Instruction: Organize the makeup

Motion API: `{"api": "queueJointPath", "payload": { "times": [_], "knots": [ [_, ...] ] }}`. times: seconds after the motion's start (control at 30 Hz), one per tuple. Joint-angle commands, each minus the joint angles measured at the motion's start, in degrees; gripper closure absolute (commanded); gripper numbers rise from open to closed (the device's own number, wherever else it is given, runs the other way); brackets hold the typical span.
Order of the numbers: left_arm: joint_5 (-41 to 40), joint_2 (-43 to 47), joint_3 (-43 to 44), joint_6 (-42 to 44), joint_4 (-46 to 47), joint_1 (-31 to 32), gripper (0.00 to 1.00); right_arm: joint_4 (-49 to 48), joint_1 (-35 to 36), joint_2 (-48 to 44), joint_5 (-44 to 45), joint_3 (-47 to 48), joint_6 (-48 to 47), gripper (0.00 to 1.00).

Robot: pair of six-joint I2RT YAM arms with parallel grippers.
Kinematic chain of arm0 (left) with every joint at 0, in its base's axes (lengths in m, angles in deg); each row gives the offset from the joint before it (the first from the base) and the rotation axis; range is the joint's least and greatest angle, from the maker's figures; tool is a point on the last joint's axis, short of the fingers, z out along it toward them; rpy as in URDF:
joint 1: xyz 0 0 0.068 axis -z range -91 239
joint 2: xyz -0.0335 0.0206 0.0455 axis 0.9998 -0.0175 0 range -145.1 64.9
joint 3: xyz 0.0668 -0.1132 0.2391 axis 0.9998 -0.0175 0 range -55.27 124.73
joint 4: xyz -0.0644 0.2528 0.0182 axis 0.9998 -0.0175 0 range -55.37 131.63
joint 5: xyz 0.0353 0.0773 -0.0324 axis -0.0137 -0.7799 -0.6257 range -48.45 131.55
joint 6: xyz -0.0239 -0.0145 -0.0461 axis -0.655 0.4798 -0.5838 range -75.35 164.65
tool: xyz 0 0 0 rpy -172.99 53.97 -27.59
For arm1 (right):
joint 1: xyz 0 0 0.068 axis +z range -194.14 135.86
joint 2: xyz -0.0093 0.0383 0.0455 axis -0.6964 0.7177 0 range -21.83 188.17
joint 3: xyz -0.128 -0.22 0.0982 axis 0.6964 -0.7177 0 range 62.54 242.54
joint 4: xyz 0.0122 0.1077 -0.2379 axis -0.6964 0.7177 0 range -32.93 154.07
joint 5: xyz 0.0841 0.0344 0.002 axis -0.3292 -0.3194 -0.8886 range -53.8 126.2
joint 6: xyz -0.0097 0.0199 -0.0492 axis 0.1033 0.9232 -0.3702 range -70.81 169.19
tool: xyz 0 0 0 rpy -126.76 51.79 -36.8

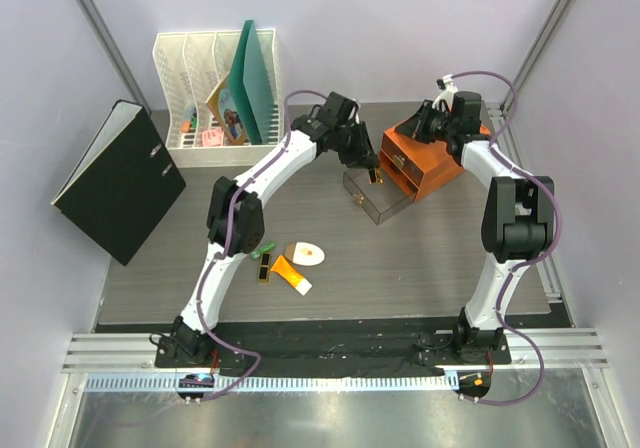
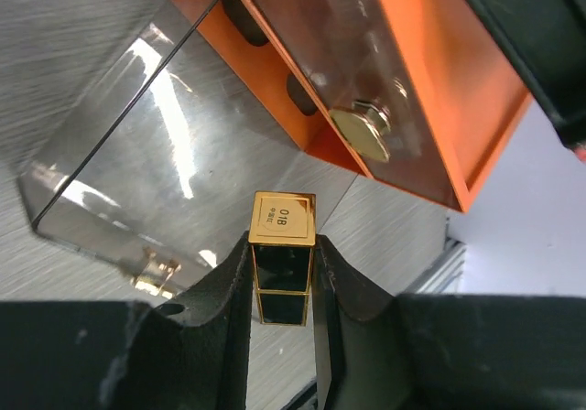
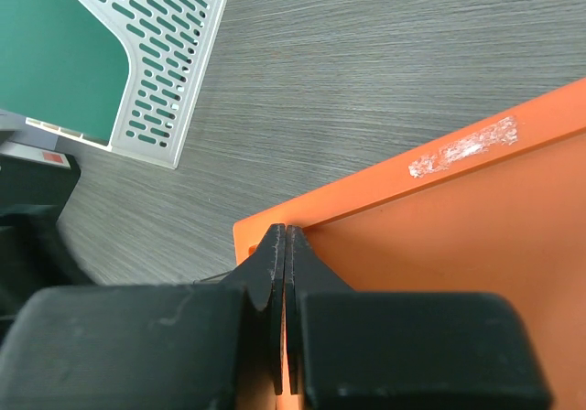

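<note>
My left gripper (image 2: 284, 248) is shut on a black-gold lipstick (image 2: 282, 286), held upright above the pulled-out clear drawer (image 2: 156, 154) of the orange drawer box (image 2: 449, 108). In the top view that gripper (image 1: 373, 174) hangs over the drawer (image 1: 378, 203). My right gripper (image 3: 286, 245) is shut and empty, its tips resting on the box's top (image 3: 439, 273) near its corner; it also shows in the top view (image 1: 418, 126). On the table lie a white oval compact (image 1: 305, 254), an orange white-capped tube (image 1: 290, 276), a second black-gold lipstick (image 1: 264, 269) and a green tube (image 1: 262, 251).
A white file rack (image 1: 200, 88) with a green folder (image 1: 255, 73) stands at the back left. A black binder (image 1: 120, 180) leans at the left wall. The rack (image 3: 174, 80) also shows in the right wrist view.
</note>
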Motion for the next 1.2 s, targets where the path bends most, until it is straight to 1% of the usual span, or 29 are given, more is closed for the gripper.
{"api": "queueJointPath", "payload": {
  "times": [0.0, 0.07, 0.1, 0.17, 0.2, 0.27, 0.3, 0.4, 0.5, 0.6, 0.63, 0.7, 0.73, 0.77, 0.8, 0.83, 0.87, 0.9, 0.93, 0.97, 1.0, 1.03, 1.1, 1.13, 1.17],
  "knots": [
    [6.11, 0.86, -2.66, -8.88, 13.49, -0.72, 0.95, 25.57, 0.45, 8.87, 6.53, -6.33, -4.72, 0.99],
    [6.46, -0.37, -2.41, -10.28, 14.2, -0.55, 0.91, 25.57, 0.45, 8.87, 6.53, -6.33, -4.8, 0.99],
    [6.9, -1.68, -2.15, -10.73, 14.21, -0.37, 0.83, 25.57, 0.45, 8.87, 6.45, -6.33, -4.72, 0.99],
    [7.43, -2.75, -1.27, -10.91, 14.12, -0.2, 0.73, 25.57, 0.45, 8.87, 6.53, -6.33, -4.71, 0.99],
    [7.52, -3.45, -1.0, -10.91, 14.12, -0.11, 0.64, 25.57, 0.45, 8.87, 6.53, -6.33, -4.71, 0.99],
    [7.43, -3.89, -1.0, -10.99, 14.12, -0.11, 0.58, 25.57, 0.45, 8.87, 6.62, -6.24, -4.54, 0.99],
    [7.43, -3.89, -1.0, -10.73, 13.86, -0.11, 0.52, 25.48, 0.45, 8.87, 6.71, -6.24, -4.54, 0.99],
    [6.91, -3.72, -0.65, -9.51, 12.54, -0.02, 0.46, 25.57, 0.45, 8.87, 6.71, -6.24, -4.54, 0.99],
    [6.47, -2.14, -0.91, -7.31, 11.13, -0.11, 0.46, 25.57, 0.45, 8.87, 6.62, -6.33, -4.54, 0.99],
    [4.8, 1.89, -1.26, -2.22, 7.19, -0.46, 0.47, 25.66, 0.45, 8.87, 6.54, -6.33, -4.45, 0.99],
    [2.79, 3.12, -1.61, 1.01, 3.52, -0.72, 0.47, 25.66, 0.45, 8.78, 6.62, -6.33, -4.54, 0.99],
    [0.67, 7.95, -4.42, 4.98, -0.27, -1.25, 0.47, 25.75, 0.37, 8.87, 6.71, -6.33, -4.54, 0.99],
    [-2.56, 10.06, -7.91, 6.65, -2.12, -1.42, 0.47, 25.66, 0.45, 8.69, 6.62, -6.33, -4.45, 0.99],
    [-3.63, 13.74, -10.12, 10.24, -5.53, -1.95, 0.47, 25.66, 0.45, 8.78, 6.62, -6.33, -4.54, 0.99],
    [-5.56, 16.03, -12.58, 11.67, -7.05, -2.21, 0.46, 25.66, 0.45, 8.69, 6.71, -6.42, -4.54, 0.99],
    [-7.06, 17.97, -17.91, 13.07, -8.37, -2.48, 0.46, 25.66, 0.45, 8.78, 6.71, -6.42, -4.45, 0.99],
    [-9.59, 21.82, -20.75, 15.26, -10.82, -2.74, 0.46, 25.66, 0.45, 8.78, 6.71, -6.5, -4.45, 0.99],
    [-10.75, 23.51, -23.39, 16.24, -12.23, -3.27, 0.46, 25.75, 0.45, 8.78, 6.71, -6.42, -4.54, 0.99],
    [-11.89, 25.18, -28.81, 16.95, -13.29, -3.44, 0.45, 25.66, 0.45, 8.69, 6.71, -6.42, -4.45, 0.99],
    [-14.6, 27.03, -31.65, 18.26, -14.0, -3.53, 0.45, 25.66, 0.45, 8.78, 6.71, -6.42, -4.54, 0.99],
    [-15.93, 30.0, -34.37, 18.62, -15.49, -3.8, 0.45, 25.66, 0.45, 8.78, 6.62, -6.42, -4.54, 0.99],
    [-16.91, 31.68, -39.53, 18.8, -15.94, -4.15, 0.45, 25.66, 0.45, 8.78, 6.71, -6.33, -4.45, 0.99],
    [-18.05, 35.81, -44.57, 18.63, -16.64, -4.94, 0.45, 25.66, 0.45, 8.78, 6.71, -6.33, -4.54, 0.99],
    [-17.88, 37.14, -49.03, 18.1, -16.47, -6.07, 0.46, 25.66, 0.45, 8.78, 6.62, -6.33, -4.63, 0.99],
    [-17.62, 38.2, -51.08, 17.49, -16.47, -6.78, 0.47, 25.66, 0.45, 8.78, 6.71, -6.33, -4.54, 0.99]
  ]
}}
